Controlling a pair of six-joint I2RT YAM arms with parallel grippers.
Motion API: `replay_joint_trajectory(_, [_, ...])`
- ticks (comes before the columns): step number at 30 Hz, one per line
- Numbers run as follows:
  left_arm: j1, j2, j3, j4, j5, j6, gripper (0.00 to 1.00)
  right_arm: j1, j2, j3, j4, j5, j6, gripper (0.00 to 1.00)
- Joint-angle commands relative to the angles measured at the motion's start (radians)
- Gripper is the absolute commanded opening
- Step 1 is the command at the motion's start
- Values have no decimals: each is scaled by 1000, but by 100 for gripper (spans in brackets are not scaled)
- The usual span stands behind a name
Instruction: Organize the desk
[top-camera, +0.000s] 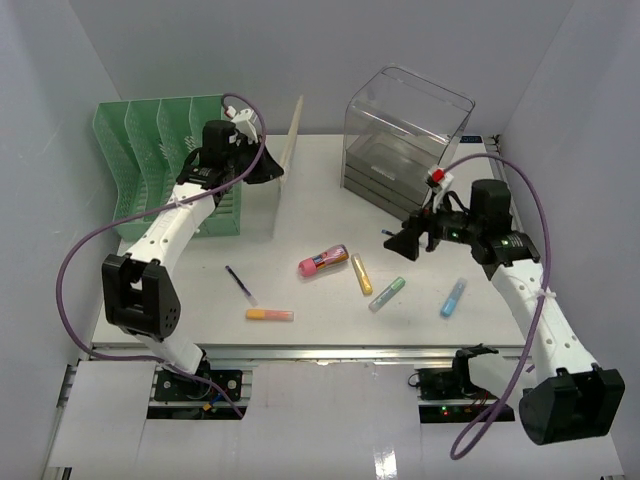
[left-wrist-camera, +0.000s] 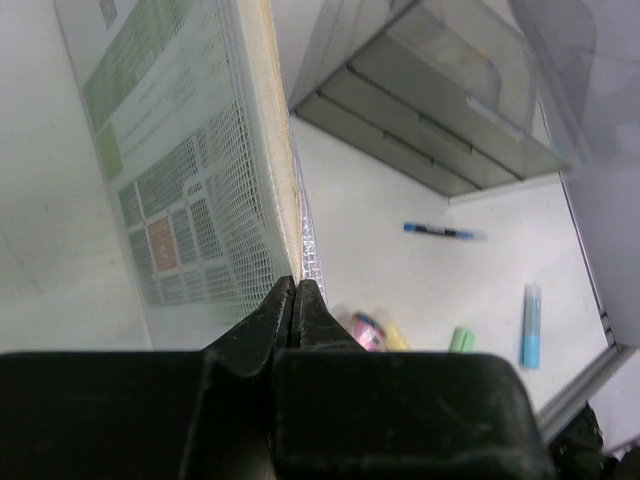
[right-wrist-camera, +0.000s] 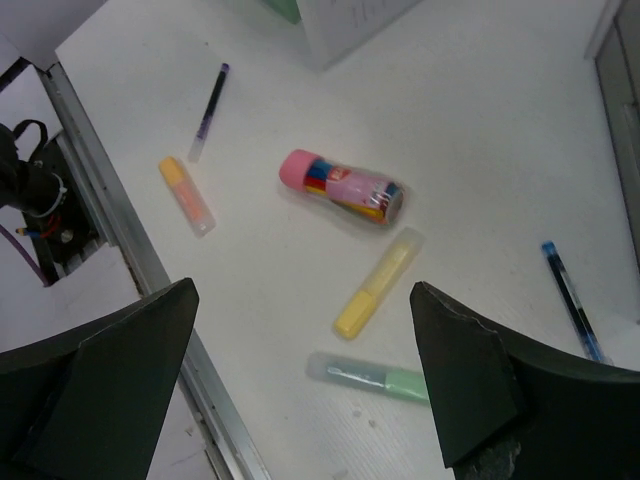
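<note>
Left wrist: left fingers (left-wrist-camera: 255, 330) pinch folder (left-wrist-camera: 190, 190) edge.

Both my arms are built alike: my left arm (top-camera: 170, 225) and right arm (top-camera: 530, 300) have white tube links joined by chunky black joints. A thin purple cable (top-camera: 546, 250) loops loosely off each one. My left gripper (left-wrist-camera: 295, 285) is matte black with flat-faced, wedge-shaped fingers; my right gripper (top-camera: 400, 240) has the same black, angular fingers. A small red tab (top-camera: 436, 178) sits on a white bracket at ten o'clock from my right wrist.
</note>
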Motion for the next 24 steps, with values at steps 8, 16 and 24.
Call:
replay_joint_trajectory(8, [-2,-267,-292,114,74,62,0,296,468,566,40,386,480,90])
replay_joint_trajectory(16, [-3,-363,-426,162,112,45,0,402,783,867,17,516,624,90])
replay_joint_trajectory(24, [-2,-410,-494,202,167,11,0,445,941,974,26,568,682,90])
